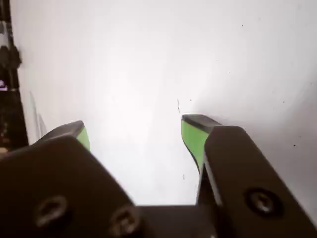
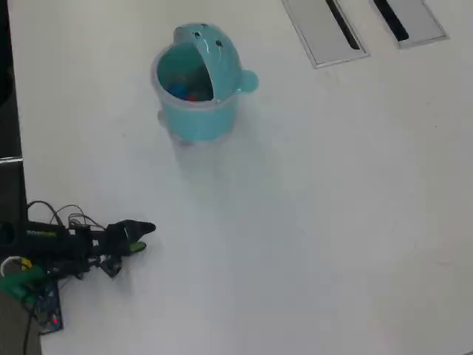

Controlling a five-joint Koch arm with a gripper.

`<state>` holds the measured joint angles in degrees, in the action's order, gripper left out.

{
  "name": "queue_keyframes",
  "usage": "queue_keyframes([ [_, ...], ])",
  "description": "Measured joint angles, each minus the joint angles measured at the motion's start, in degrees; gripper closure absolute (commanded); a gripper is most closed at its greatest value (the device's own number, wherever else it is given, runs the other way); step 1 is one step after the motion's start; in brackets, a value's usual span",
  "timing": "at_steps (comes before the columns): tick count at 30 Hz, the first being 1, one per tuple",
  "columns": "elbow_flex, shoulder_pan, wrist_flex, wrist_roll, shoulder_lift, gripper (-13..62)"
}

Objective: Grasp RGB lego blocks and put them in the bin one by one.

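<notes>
The teal bin [image 2: 199, 122] stands upright at the upper middle of the white table in the overhead view, its domed lid [image 2: 218, 52] flipped back. Inside it I make out a blue lego block [image 2: 177, 90] and a red one [image 2: 194, 97] on the bottom. My gripper [image 2: 144, 237] rests low at the table's left side, far below and left of the bin. In the wrist view the gripper [image 1: 134, 124] is open: its green-padded fingers [image 1: 193, 136] stand wide apart over bare white table, with nothing between them.
Two grey slotted panels [image 2: 325, 29] [image 2: 410, 18] lie at the top right. The arm's base, cables and a circuit board [image 2: 46, 310] sit at the lower left by the table's dark left edge [image 2: 9, 185].
</notes>
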<state>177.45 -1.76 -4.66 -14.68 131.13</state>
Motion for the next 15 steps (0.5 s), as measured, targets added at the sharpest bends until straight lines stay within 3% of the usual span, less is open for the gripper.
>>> queue_keyframes([
  [15, 0.00, 0.00, 0.53, 2.90, 0.09, 14.5],
])
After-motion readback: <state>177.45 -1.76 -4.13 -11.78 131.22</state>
